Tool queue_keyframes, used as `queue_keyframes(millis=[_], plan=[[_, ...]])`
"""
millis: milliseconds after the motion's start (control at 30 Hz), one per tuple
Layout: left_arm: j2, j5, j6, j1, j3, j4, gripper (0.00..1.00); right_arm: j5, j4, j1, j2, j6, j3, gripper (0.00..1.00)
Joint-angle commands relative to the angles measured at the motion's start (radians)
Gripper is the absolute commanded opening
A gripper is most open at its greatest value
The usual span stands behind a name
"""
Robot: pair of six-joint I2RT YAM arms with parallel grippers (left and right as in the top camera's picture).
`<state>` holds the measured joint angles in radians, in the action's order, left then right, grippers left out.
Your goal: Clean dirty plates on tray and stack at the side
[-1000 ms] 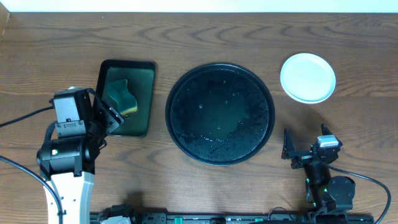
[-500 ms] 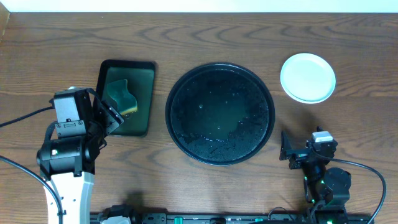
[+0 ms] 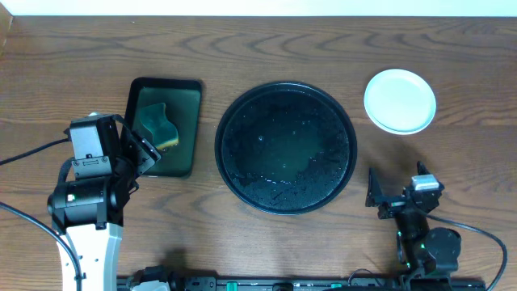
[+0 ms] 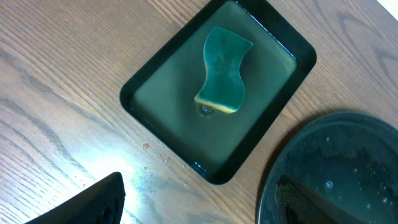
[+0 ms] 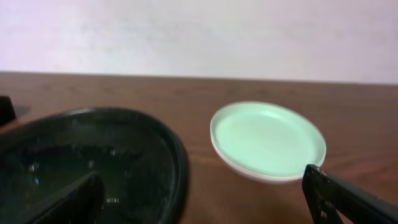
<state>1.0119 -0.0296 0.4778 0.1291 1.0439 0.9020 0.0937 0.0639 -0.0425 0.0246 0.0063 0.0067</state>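
Observation:
The round black tray [image 3: 287, 147] lies mid-table, wet and with no plate on it; it also shows in the left wrist view [image 4: 336, 168] and the right wrist view [image 5: 93, 162]. The plates [image 3: 400, 100] sit stacked on the table to its far right. In the right wrist view the stack [image 5: 267, 140] shows a pale mint top over a white rim. My right gripper [image 3: 394, 187] [image 5: 205, 205] is open and empty, near the tray's right front, short of the stack. My left gripper [image 3: 139, 149] [image 4: 205, 211] is open and empty, by the tray's left.
A small rectangular black tray [image 3: 187, 129] [image 4: 161, 81] with a green inside holds a green sponge [image 3: 159, 125] [image 4: 222, 68], left of the round tray. Cables run along the table's front edge beside both arm bases.
The right gripper shifted slightly left and back, and stands where it was a second ago. The left arm has not moved.

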Motion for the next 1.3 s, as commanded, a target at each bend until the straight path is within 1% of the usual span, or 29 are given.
queue_keyframes(millis=[0, 1133, 1267], plan=[[0.002, -0.005, 0.006, 0.002, 0.003, 0.003, 0.78, -0.032, 0.009, 0.000, -0.019, -0.023, -0.001, 0.99], [0.002, -0.005, 0.006, 0.002, 0.003, 0.003, 0.78, -0.033, 0.008, 0.000, -0.019, -0.030, -0.001, 0.99], [0.005, -0.012, 0.006, 0.003, 0.003, 0.040, 0.78, -0.033, 0.008, 0.000, -0.019, -0.030, -0.001, 0.99]])
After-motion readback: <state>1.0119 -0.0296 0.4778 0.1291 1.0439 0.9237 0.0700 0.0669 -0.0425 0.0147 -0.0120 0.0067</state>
